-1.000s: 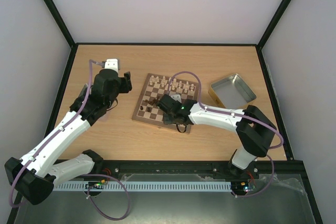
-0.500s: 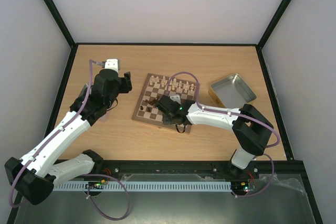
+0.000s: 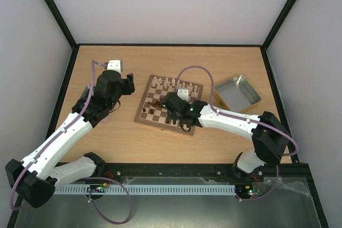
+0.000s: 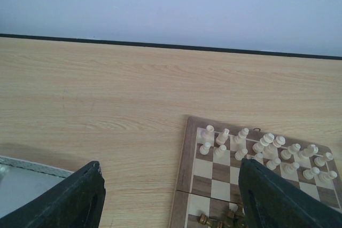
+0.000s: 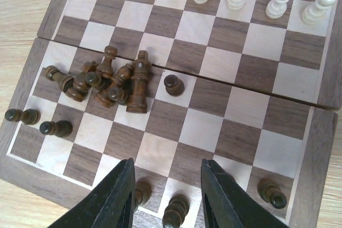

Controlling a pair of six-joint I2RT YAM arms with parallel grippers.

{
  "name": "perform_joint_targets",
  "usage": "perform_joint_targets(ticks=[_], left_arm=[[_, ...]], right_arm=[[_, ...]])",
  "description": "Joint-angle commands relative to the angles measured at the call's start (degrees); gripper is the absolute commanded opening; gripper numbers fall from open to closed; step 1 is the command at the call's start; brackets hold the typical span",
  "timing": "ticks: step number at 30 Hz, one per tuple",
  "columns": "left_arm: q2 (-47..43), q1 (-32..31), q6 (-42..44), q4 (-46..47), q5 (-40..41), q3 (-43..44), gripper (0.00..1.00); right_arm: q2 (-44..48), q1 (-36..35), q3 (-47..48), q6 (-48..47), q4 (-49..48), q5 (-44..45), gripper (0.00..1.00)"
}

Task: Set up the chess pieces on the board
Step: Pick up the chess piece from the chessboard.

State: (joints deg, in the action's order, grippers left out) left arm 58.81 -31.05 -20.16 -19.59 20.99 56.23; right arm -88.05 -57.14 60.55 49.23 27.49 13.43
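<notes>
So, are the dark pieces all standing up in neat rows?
No, several dark pieces lie toppled in a heap near the middle of the board.

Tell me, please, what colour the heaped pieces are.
The heaped pieces are dark brown, clearest in the right wrist view.

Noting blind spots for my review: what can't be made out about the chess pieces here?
- Top external: right gripper covers part of the board; chess pieces too small to identify.
- Right wrist: near-row dark pieces cut by the bottom edge or behind fingers.
- Left wrist: the board's near half is cut off.
</notes>
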Motion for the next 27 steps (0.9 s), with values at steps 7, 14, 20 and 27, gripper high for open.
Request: perform_joint_targets(ticks=[7, 14, 20, 27], left_arm=[[0.1, 0.4, -0.2, 0.9, 0.6, -0.3, 0.71], [0.0, 0.5, -0.1, 0.8, 0.8, -0.3, 0.71], [0.0, 0.5, -0.1, 0.8, 0.8, -0.3, 0.71], [-0.1, 0.5, -0.1, 0.9, 0.7, -0.4, 0.71]], right_arm=[[-7.4, 5.1, 4.8, -0.5, -3.1, -0.6, 0.34], [-14.4, 6.9, 10.2, -4.0, -2.6, -2.8, 0.34], [-17.3, 7.6, 12.2, -4.8, -1.8, -1.9, 0.34], [-19.5, 8.0, 13.2, -5.4, -0.6, -0.7, 0.26]])
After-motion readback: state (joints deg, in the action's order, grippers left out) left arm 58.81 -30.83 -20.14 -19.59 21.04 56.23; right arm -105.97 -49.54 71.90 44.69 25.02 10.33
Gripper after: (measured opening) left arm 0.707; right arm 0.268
